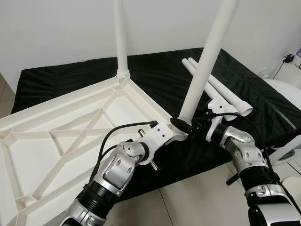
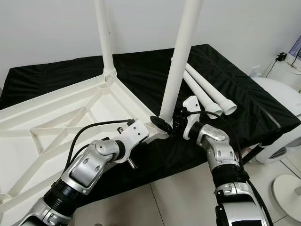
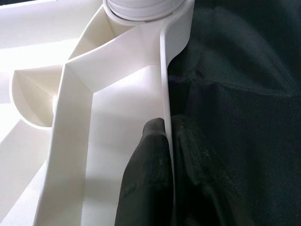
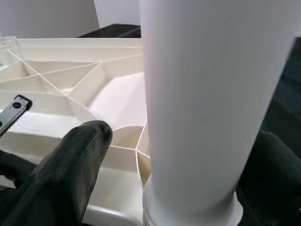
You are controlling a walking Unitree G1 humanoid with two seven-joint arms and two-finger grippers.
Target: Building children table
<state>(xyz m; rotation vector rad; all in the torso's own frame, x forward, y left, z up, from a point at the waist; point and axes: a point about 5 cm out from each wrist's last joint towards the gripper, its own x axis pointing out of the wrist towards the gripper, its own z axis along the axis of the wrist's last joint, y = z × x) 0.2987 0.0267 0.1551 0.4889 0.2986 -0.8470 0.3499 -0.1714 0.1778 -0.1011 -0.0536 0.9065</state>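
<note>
The upturned tabletop (image 1: 70, 127) lies on the black bed (image 1: 164, 75). Left tool (image 3: 165, 141) pinches its near rim; right tool's open fingers surround the near-corner leg (image 1: 207, 61). The leg leans; cross-threading or the tabletop sliding appears likely. Two spare legs (image 1: 221, 87) lie far right.

The two head views look forward and down from above both arms onto the upturned tabletop (image 1: 70, 127) on a black cloth (image 1: 164, 80), sharing nearly the same scene, slightly offset sideways. The left wrist view looks along its fingers (image 3: 146, 174), very close to the tabletop rim. The right wrist view faces the near leg (image 4: 211, 94) at close range, also seen from the head.
</note>
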